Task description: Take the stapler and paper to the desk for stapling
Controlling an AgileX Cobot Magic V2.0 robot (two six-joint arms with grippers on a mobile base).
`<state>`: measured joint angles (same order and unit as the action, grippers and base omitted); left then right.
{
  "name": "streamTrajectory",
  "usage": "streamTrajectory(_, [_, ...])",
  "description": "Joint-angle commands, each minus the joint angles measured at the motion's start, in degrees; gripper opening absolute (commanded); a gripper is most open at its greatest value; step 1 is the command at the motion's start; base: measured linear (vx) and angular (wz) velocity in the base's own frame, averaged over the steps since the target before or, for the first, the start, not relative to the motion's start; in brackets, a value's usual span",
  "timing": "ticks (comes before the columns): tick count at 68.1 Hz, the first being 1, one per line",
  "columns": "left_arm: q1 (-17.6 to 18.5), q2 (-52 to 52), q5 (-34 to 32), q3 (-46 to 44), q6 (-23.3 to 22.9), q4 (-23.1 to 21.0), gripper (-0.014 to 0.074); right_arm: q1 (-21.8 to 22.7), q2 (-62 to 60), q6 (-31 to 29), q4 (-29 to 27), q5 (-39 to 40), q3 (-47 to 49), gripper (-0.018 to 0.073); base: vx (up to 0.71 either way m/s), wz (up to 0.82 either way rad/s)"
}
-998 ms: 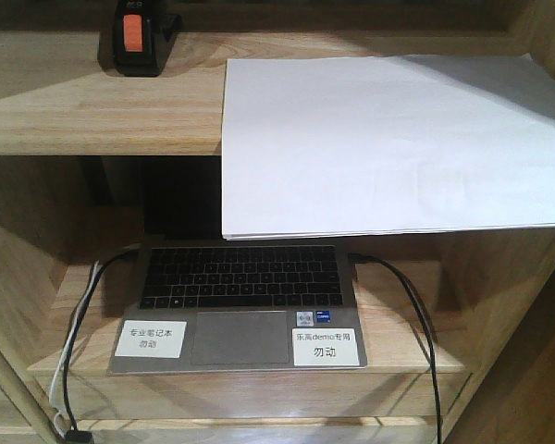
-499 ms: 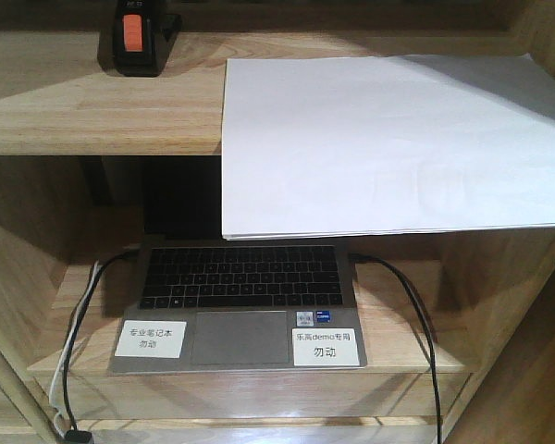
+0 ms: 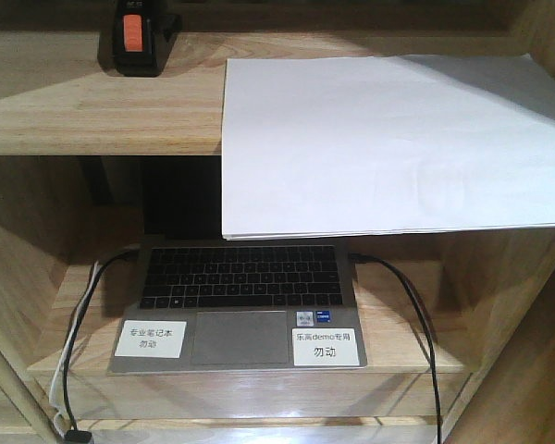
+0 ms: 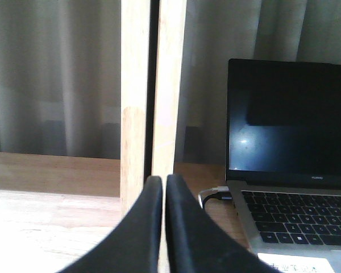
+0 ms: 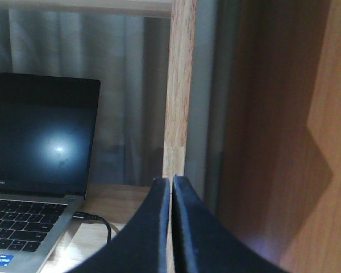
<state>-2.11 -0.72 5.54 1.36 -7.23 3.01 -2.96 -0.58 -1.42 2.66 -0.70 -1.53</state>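
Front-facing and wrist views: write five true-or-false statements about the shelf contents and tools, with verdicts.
1. The small black stapler with an orange-red strip stands on the upper wooden shelf. True.
2. The white paper stack lies wholly on that shelf. False: its front part overhangs the edge.
3. The grey laptop is closed. False: it is open, screen dark.
4. The left tool and right tool are both shut, holding nothing. True.
5. The stapler rests on the paper. False: it stands apart, to the paper's left.
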Motion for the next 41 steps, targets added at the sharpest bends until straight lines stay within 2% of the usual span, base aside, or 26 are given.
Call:
streamTrajectory(1, [-0.2, -0.9, -4.6, 0.7, -0.3, 0.0, -0.0006, 0.2, -0.6, -0.2, 0.3, 4.3, -0.2, -0.001, 0.0, 0.0])
streamTrajectory(11, [-0.2, -0.9, -5.2, 0.6, -0.3, 0.0, -0.0006, 0.2, -0.6, -0.2, 0.3, 4.2, -0.2, -0.001, 0.0, 0.0])
streamTrajectory(16, [-0.2, -0.9, -7.8, 0.6, -0.2, 0.0, -0.0006, 0.2, -0.6, -0.2, 0.3, 4.2, -0.2, -0.001, 0.0, 0.0])
streamTrajectory(31, [-0.2, -0.9, -23.9, -1.4, -0.3, 0.0, -0.0006, 0.2, -0.6, -0.2, 0.3, 4.3, -0.2, -0.001, 0.0, 0.0])
streamTrajectory(41, [-0.2, -0.2, -23.2, -9.4, -0.8, 0.0, -0.0006, 0.2, -0.6, -0.2, 0.3, 4.3, -0.2, -0.001, 0.0, 0.0])
